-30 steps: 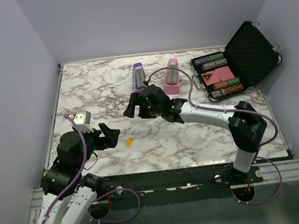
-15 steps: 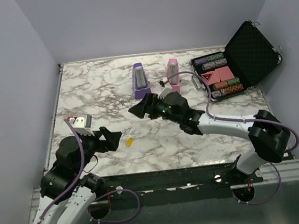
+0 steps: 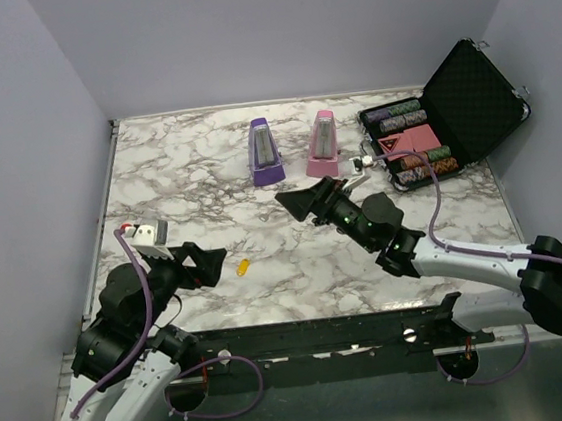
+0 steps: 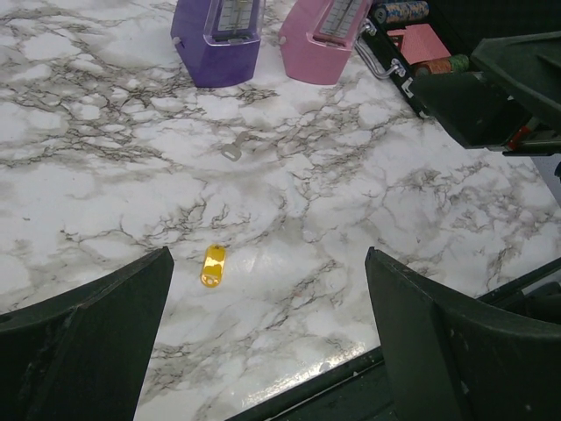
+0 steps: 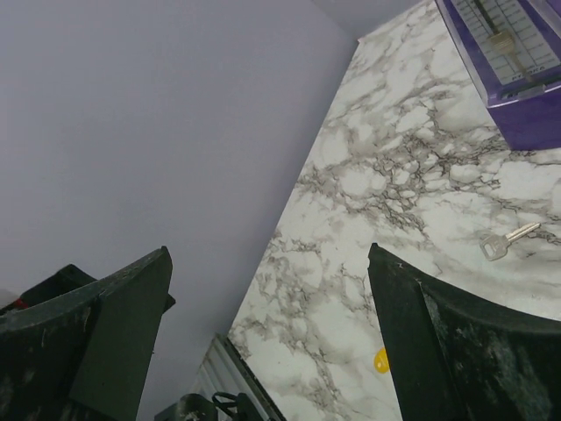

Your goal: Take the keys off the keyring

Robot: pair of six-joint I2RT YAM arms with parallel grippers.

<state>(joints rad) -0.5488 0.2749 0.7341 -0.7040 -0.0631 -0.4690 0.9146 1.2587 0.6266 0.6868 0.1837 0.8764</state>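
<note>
Wide open and empty, both: left gripper (image 4: 267,289) hovers over the marble table (image 4: 394,202), right gripper (image 5: 267,263) is tilted up, clear of the surface. Yellow tag (image 4: 212,265) lies flat just ahead of the left gripper's fingertips. Silver key (image 4: 230,152) lies alone farther ahead, apart from the tag, short of the purple metronome (image 4: 219,39). Pink metronome (image 4: 324,39) stands beside the purple one, with an open chip case (image 3: 479,89) further right. Plain lavender walls (image 3: 262,31).
</note>
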